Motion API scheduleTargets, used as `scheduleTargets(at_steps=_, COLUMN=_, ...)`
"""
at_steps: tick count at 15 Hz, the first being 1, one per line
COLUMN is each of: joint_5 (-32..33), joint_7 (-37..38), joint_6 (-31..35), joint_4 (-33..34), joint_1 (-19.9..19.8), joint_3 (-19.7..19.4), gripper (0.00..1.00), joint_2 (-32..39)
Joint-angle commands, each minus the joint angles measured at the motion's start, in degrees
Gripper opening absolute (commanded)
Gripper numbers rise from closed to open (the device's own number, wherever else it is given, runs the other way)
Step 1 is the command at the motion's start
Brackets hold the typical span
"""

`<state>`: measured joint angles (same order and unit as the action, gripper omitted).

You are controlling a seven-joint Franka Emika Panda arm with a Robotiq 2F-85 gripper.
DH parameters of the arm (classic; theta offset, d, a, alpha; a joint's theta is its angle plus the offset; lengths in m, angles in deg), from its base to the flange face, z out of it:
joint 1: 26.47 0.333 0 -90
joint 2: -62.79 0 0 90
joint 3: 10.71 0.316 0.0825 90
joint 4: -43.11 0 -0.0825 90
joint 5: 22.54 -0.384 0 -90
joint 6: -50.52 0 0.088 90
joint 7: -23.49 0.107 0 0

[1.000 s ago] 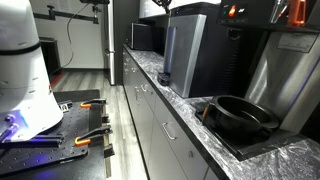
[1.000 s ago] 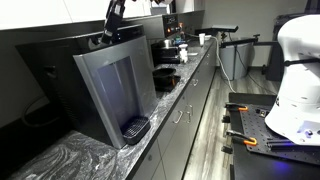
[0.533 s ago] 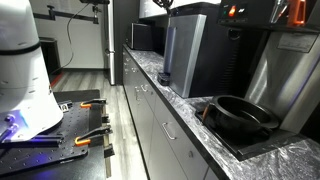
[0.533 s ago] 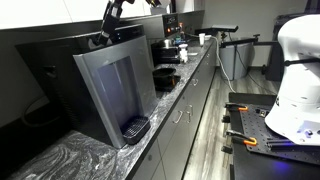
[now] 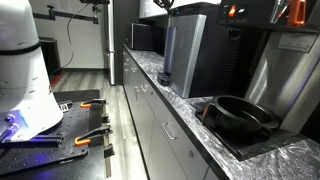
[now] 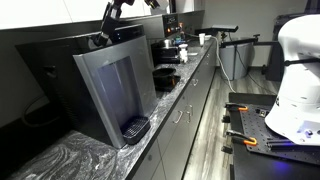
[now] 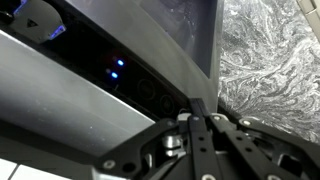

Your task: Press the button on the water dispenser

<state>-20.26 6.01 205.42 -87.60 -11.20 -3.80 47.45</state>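
Observation:
The water dispenser (image 5: 186, 55) is the tall box with a silver-grey front and black sides, standing on the marble counter in both exterior views (image 6: 112, 88). My gripper (image 6: 102, 41) is at the dispenser's top front edge, reaching down from above; in an exterior view only its tip shows (image 5: 165, 6). In the wrist view the shut fingers (image 7: 196, 106) touch or nearly touch the black control strip (image 7: 95, 58). They are next to round buttons (image 7: 150, 91) and two lit blue lights (image 7: 118, 68).
A round black pan (image 5: 242, 116) sits on the counter (image 5: 176, 98). A smaller black machine (image 6: 166, 50) stands beyond the dispenser. The white robot base (image 5: 22, 70) stands on a black table with orange-handled tools (image 5: 92, 135). Grey cabinet fronts (image 6: 190, 110) run below.
The arm shifted slightly along the dispenser's top edge a second ago and has held still since. The gripper stays shut.

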Motion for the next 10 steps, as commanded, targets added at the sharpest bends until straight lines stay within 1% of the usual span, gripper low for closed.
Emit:
scheduleTargets(at_steps=1, joint_5=1.89, joint_7=1.53, joint_6=1.36, joint_4=1.74, joint_1=-1.46, joint_3=1.02, gripper=0.0, joint_2=1.64)
scheduleTargets(at_steps=6, joint_5=1.94, joint_7=1.26, joint_6=1.08, joint_4=1.64, joint_1=-1.12, joint_3=0.94, gripper=0.0, joint_2=1.27)
scheduleTargets(at_steps=7, joint_5=0.47, joint_7=0.23, joint_6=-0.25, joint_4=1.62, joint_1=-0.23, joint_3=0.52, gripper=0.0, joint_2=0.81)
scheduleTargets(at_steps=8, joint_5=-3.17, joint_7=-3.32, joint_6=-2.74, joint_4=1.35, joint_1=2.16, joint_3=-0.62, gripper=0.0, joint_2=-0.1)
scheduleTargets(at_steps=10, joint_5=-5.29, joint_7=-4.96, joint_6=-7.13, joint_4=0.11, joint_1=3.24, joint_3=-0.44, gripper=0.0, joint_2=-2.57)
